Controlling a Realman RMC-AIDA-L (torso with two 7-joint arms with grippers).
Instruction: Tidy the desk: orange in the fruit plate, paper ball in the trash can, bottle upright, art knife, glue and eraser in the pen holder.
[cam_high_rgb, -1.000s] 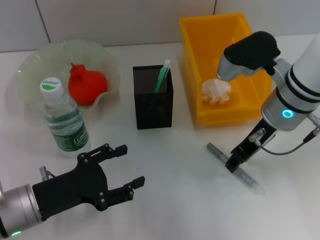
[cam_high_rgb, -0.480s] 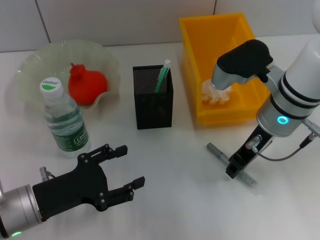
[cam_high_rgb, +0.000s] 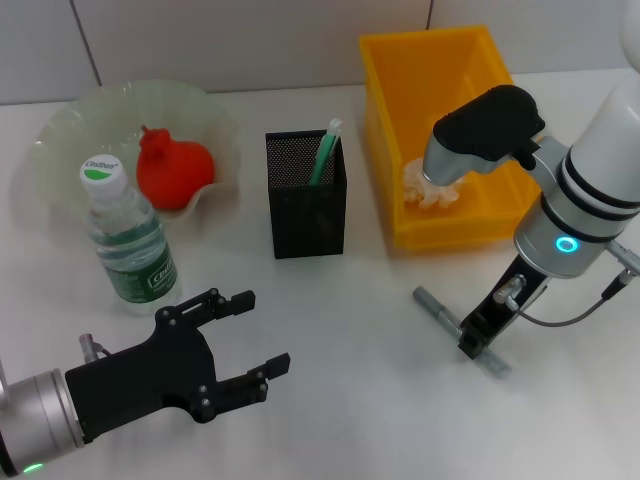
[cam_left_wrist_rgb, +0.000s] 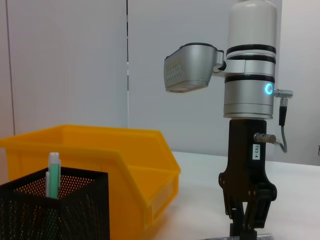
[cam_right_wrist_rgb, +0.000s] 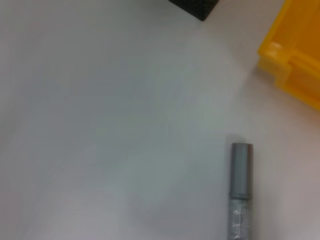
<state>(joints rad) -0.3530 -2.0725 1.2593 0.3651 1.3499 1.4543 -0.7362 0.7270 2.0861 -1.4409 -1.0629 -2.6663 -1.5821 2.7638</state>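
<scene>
We saw a white bench (cam_high_rgb: 340, 400) carrying everything. At about one o'clock sat the yellow trash can (cam_high_rgb: 440, 130), with the paper ball (cam_high_rgb: 432, 190) already inside its near end. At ten o'clock lay the pale fruit plate (cam_high_rgb: 60, 140), holding a red-orange fruit (cam_high_rgb: 172, 170). Just in front of the plate, touching its near rim in the head view, the bottle (cam_high_rgb: 128, 245) stood upright with its cap on. Near twelve o'clock, between plate and can, stood the black mesh pen holder (cam_high_rgb: 306, 200), a green-and-white pen (cam_high_rgb: 325, 150) leaning in it.

The left jaws (cam_high_rgb: 245, 345) hung released at seven o'clock, fingers spread, apart from every object. The right jaws (cam_high_rgb: 478, 335) were down at four o'clock, set over the grey art knife (cam_high_rgb: 432, 302), which lay flat on the bench pointing toward ten o'clock; we could not tell whether they were clenched on it. The knife's capped end (cam_right_wrist_rgb: 241, 170) showed clearly in the right wrist view.
</scene>
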